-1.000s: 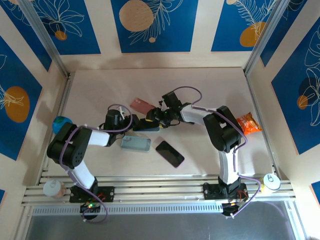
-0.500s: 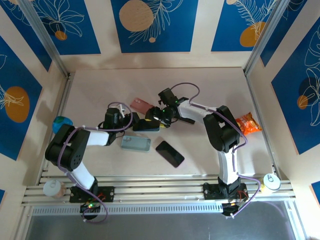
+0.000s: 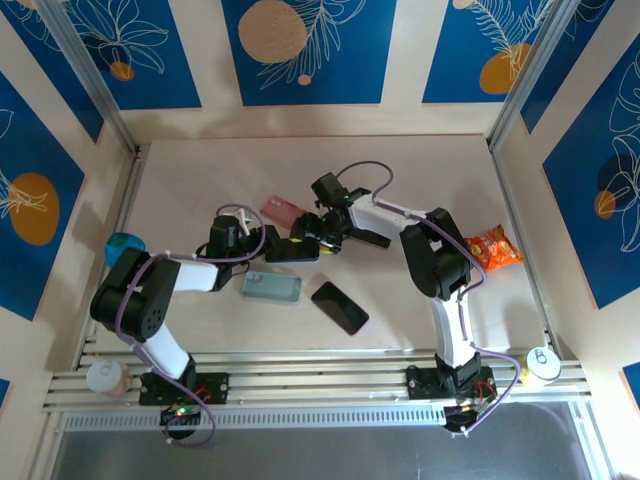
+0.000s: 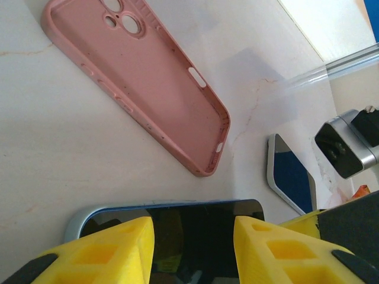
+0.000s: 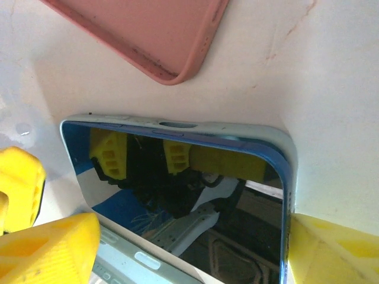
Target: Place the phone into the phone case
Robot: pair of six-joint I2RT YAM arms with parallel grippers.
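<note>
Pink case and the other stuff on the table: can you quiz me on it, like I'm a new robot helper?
1. True or false: the pink case has a phone inside it.
2. Pick one: the fingers in the left wrist view are A red, B yellow, C green.
3. Fill in: in the top view, the orange snack bag lies far to the ___.
Key: 1 false; 2 B; 3 right.

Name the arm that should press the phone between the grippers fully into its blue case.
Right, probably: the right gripper stands open astride the phone where the blue case gapes away. The left gripper sits over the other end, suited to steadying it.
</note>
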